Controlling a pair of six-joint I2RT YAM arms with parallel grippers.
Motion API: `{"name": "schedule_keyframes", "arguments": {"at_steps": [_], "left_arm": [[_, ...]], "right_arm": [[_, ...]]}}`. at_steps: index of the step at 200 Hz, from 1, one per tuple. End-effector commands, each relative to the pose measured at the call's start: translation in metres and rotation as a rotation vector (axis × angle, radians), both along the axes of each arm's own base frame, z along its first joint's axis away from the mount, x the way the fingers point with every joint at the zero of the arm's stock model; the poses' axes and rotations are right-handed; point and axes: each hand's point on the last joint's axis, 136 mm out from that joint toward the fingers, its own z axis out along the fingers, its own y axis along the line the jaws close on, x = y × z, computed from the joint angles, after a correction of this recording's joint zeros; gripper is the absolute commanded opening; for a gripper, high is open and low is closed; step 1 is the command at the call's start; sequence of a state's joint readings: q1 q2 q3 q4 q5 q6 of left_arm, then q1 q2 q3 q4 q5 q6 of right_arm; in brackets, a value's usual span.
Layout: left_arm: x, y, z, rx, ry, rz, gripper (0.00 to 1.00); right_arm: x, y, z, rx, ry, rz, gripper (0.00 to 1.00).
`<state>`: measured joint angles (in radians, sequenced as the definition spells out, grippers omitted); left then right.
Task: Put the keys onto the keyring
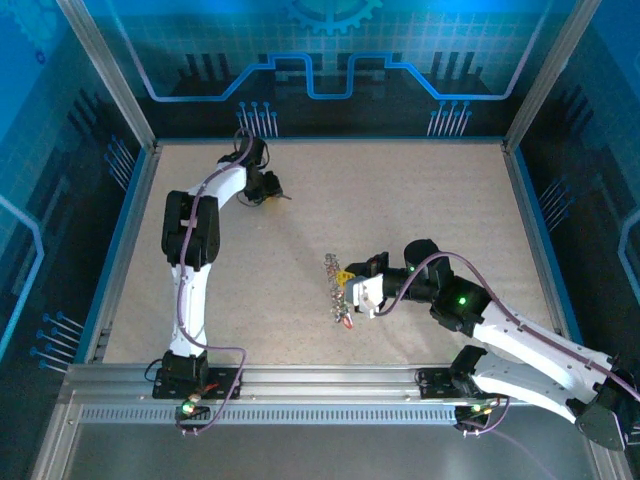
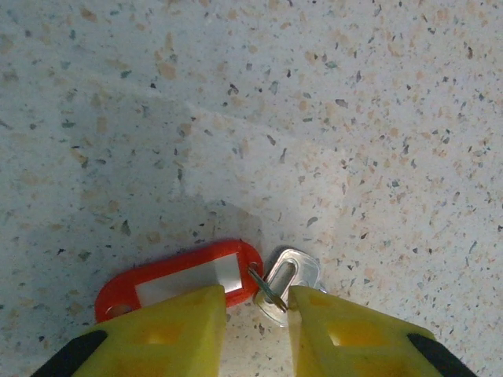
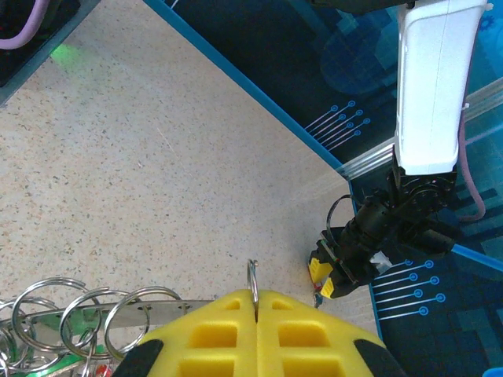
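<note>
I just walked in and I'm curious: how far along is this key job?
Early. Done: the right gripper is shut on a thin ring beside the ring bunch. In hand: the left gripper straddles a red-tagged key lying on the table, jaws open. Left: lifting that key, carrying it over and threading it.

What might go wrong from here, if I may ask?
The left gripper sits over the join between the key and its red tag; closing may nudge the key away or catch only the tag. The right gripper pinches a thin ring by its edge, so it might twist or slip.
</note>
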<state>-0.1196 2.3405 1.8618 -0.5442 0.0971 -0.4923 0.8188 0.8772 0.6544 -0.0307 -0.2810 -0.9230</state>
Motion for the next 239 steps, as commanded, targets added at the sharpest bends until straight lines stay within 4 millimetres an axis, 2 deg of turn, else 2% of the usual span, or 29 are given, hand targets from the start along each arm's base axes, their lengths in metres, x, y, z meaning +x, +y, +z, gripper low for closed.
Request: {"name": "schedule_keyframes", "arguments": {"at_steps": [1, 44, 82, 113, 182, 202, 219, 239], "left_arm": [[0.002, 0.005, -0.006, 0.008, 0.017, 0.015, 0.29], [0.002, 0.003, -0.006, 0.003, 0.021, 0.010, 0.26], [0.003, 0.000, 0.001, 0.031, 0.001, -0.008, 0.25], [0.004, 0.002, 0.002, 0.086, -0.011, -0.025, 0.18], [0.008, -0.001, 0.003, 0.126, -0.035, -0.045, 0.20], [0.009, -0.003, 0.004, 0.129, -0.039, -0.051, 0.16], [0.009, -0.004, 0.005, 0.139, -0.044, -0.062, 0.08], [0.009, -0.003, 0.005, 0.150, -0.043, -0.074, 0.06]], "right_arm": [[-0.002, 0.005, 0.024, 0.060, -0.026, 0.022, 0.00], [-0.002, 0.005, 0.025, 0.061, -0.026, 0.024, 0.00], [-0.002, 0.005, 0.024, 0.060, -0.025, 0.024, 0.00], [-0.002, 0.005, 0.024, 0.060, -0.025, 0.026, 0.00], [-0.002, 0.004, 0.024, 0.060, -0.023, 0.026, 0.00], [-0.002, 0.004, 0.024, 0.061, -0.022, 0.025, 0.00], [-0.002, 0.004, 0.022, 0.058, -0.020, 0.024, 0.00], [-0.002, 0.004, 0.022, 0.056, -0.018, 0.025, 0.00]]}}
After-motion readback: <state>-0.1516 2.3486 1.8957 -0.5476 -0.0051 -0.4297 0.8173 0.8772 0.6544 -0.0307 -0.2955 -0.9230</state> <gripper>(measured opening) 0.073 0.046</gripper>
